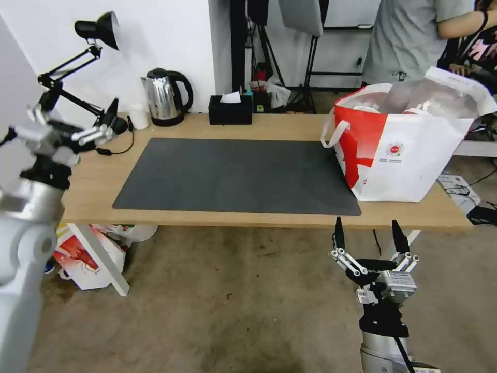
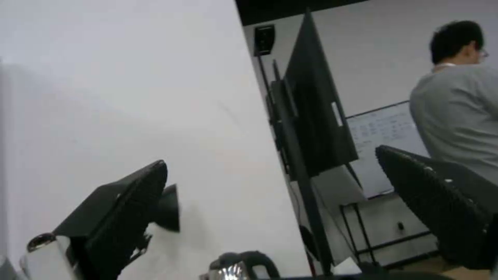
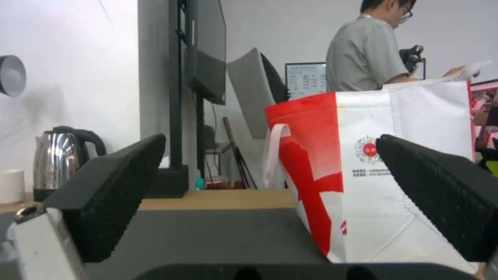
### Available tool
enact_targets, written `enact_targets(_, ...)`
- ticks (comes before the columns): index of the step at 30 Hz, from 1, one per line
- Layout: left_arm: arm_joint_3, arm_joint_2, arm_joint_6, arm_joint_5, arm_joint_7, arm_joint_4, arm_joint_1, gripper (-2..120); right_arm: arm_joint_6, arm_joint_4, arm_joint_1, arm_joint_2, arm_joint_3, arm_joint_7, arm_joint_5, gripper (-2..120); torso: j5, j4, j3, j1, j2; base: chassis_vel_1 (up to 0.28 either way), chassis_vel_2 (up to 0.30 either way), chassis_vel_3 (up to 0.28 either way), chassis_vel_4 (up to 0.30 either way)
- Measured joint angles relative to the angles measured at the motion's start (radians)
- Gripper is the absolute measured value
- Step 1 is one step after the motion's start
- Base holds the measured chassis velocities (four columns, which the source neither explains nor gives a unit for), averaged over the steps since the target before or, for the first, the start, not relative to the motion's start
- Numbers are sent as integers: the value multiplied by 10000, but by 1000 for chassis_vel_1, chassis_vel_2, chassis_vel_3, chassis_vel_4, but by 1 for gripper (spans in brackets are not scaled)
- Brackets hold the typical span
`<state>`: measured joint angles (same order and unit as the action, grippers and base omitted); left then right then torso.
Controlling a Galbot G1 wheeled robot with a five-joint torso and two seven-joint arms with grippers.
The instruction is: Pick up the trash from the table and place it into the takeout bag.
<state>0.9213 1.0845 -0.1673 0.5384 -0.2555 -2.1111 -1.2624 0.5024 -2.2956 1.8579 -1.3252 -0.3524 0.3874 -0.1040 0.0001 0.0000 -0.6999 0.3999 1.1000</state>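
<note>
Our risk here: the bag [image 1: 404, 150] stands at the counter's [image 1: 98, 181] right end near the front edge, so a nudge could tip it off. Trash sits inside it. Right claw [image 1: 368, 234] hangs in front of the front edge, spread, holding nothing. Left claw [image 1: 106, 127] at the left end, spread, empty.

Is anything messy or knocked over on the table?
Nothing is spilled or knocked over. The takeout bag stands upright at the right end of the table, hanging a little over the edge of the grey mat. The kettle and tissue box stand at the back. Both grippers are open and away from the tabletop.
</note>
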Motion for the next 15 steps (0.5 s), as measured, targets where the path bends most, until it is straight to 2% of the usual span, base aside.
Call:
enact_targets(4, 221, 591, -141, -50, 415, -542, -737, 100, 0, 0, 0, -1, -1, 0, 0, 100, 0, -1, 0, 0, 0, 0, 0, 0, 0)
enact_targets(5, 372, 988, -288, -156, 489, -790, -1171, 100, 0, 0, 0, 0, 0, 0, 0, 100, 2, 1, 0, 0, 1, 0, 0, 0, 0)
enact_targets(11, 517, 1721, -591, -251, 422, -1278, -2008, 100, 0, 0, 0, -1, 1, 0, 0, 100, 0, 0, 0, -1, 0, 0, 0, 0, 0)
enact_targets(15, 565, 2135, -863, -366, 96, -1438, -2601, 100, 0, 0, 0, -1, 1, 0, 0, 100, 2, 0, 0, -1, 0, 0, 0, 0, 0)
